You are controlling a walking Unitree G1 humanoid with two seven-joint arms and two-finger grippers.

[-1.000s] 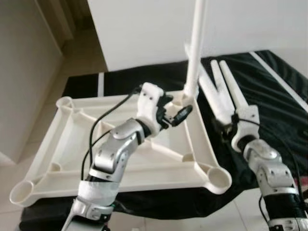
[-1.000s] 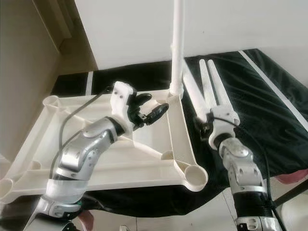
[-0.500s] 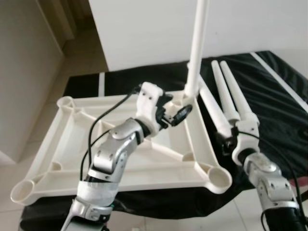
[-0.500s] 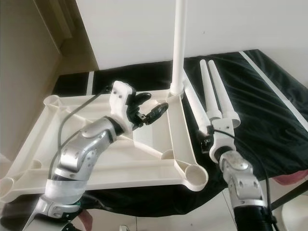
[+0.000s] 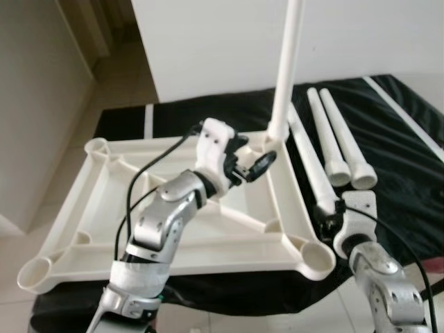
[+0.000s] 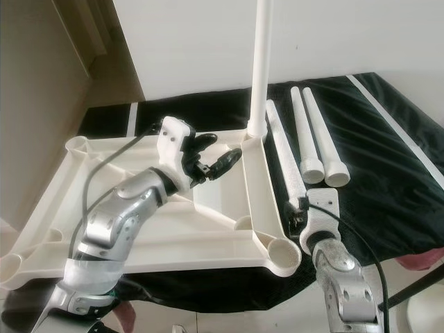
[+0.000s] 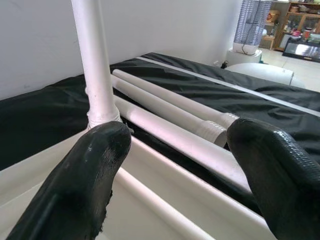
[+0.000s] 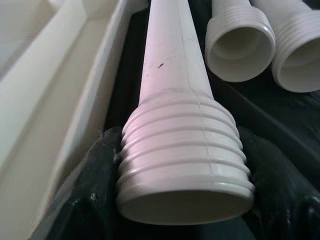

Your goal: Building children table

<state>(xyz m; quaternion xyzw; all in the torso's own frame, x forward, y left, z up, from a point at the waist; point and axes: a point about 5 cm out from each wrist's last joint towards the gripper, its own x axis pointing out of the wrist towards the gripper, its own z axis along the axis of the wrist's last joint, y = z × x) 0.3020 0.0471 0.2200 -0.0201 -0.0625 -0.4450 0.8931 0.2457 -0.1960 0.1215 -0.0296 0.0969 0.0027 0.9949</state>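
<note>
Four legs: one stands upright in a socket, three lie on the cloth.
Tabletop (image 5: 90, 229): white, upside down, ribs showing, across the left and centre of the head views; round sockets at its corners.
Upright leg (image 5: 286, 76): planted in the far right corner socket, rising out of the top of the frame; in the left wrist view it stands just above one black finger.
Held leg (image 6: 283, 159): lies on the cloth along the tabletop's right edge, threaded end toward the lower right of the frame.
Loose legs (image 5: 340, 139): two, side by side, right of the held leg, upper right of centre, threaded ends open toward the camera.
Cloth (image 5: 402, 159): black, with a pale stripe at the far right, under the tabletop and legs.
Left gripper (image 5: 251, 165): hovers over the tabletop near the base of the upright leg, centre of the frame; fingers (image 7: 95, 170) spread wide, nothing between them.
Right gripper (image 6: 300, 208): low in the right half of the frame, just beyond the tabletop's near right corner; its fingers (image 8: 90, 200) are clamped on either side of the held leg's threaded end, as the right wrist view shows.
Wall (image 5: 222, 41): white, behind the cloth at the top of the frame.
Floor (image 5: 48, 159): pale tiles at the left.
</note>
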